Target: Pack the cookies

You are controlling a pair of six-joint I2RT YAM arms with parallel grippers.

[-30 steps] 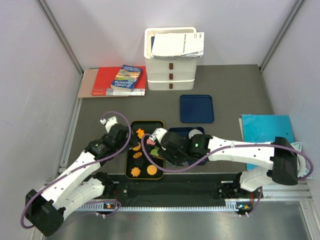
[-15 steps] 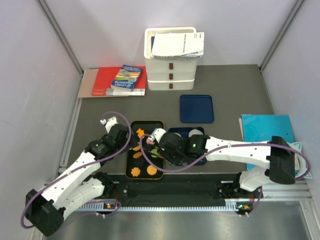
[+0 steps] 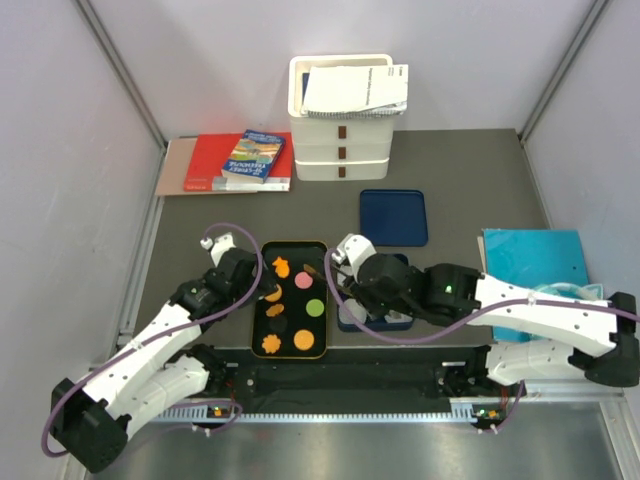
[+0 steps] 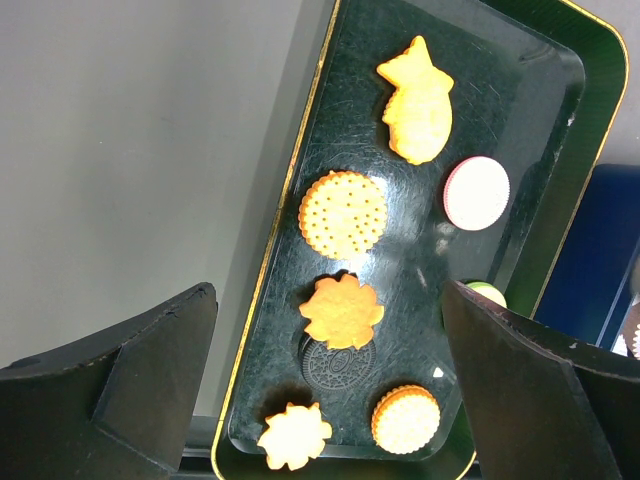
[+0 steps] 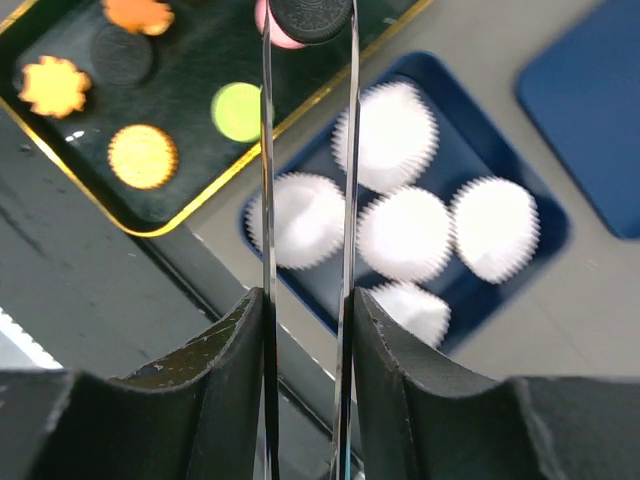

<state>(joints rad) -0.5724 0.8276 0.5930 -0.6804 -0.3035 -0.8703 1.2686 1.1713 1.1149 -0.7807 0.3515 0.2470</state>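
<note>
Black tray with a gold rim (image 4: 510, 90), near the table's front edge between the two arms, carrying the cookies (image 4: 343, 213) laid flat.

From the left wrist view:
- At the far end, an orange fish-shaped piece (image 4: 416, 100).
- Beside it, a round pink-edged one with a pale face (image 4: 477, 192).
- Mid-tray, a round orange biscuit dotted with tiny holes.
- Below that, an orange flower-edged cookie (image 4: 341, 310) overlapping a black embossed round one (image 4: 338, 365).
- At the near end, a paler orange flower (image 4: 293, 437) and a ridged orange round one (image 4: 405, 420).
- A green one (image 4: 487, 292), half hidden behind a finger.

Left gripper (image 4: 328, 295) hovering over the tray, fingers spread wide, touching nothing.

Right gripper (image 5: 310, 25) pinching a black round cookie (image 5: 310, 10) by its edges between thin fingertips. Raised off the tray, over its right side, above the pink one.

Just right of the black tray, a dark blue tray (image 5: 475, 140) holding five white pleated paper cups (image 5: 405, 232). Farther back, a flat blue lid (image 3: 393, 217) lying alone.
</note>
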